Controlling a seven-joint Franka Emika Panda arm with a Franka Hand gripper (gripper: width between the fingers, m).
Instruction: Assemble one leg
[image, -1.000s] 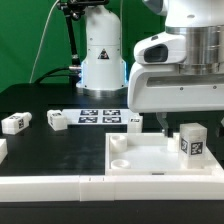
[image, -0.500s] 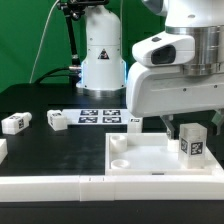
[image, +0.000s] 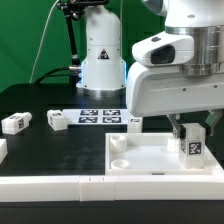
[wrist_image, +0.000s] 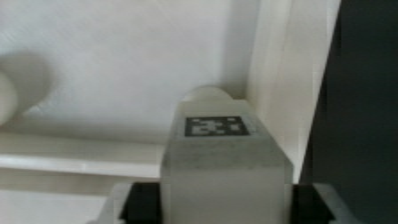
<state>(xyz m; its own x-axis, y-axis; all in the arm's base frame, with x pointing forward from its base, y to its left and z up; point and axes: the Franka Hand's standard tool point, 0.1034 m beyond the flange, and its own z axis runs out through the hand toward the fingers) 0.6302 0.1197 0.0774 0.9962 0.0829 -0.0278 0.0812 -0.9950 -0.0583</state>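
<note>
A leg, a small white block with a black-and-white tag, stands upright in the near right corner of the large white tray. My gripper is down over it, with one finger on each side. In the wrist view the leg fills the gap between the two dark fingertips, which press against its sides. Two more legs lie on the black table at the exterior view's left. Another leg sits behind the tray.
The marker board lies flat behind the tray. A long white bar runs along the front edge, with a white piece at the exterior view's left edge. The robot base stands at the back.
My gripper has closed on the upright leg. The leg has stayed where it was on the tray.
</note>
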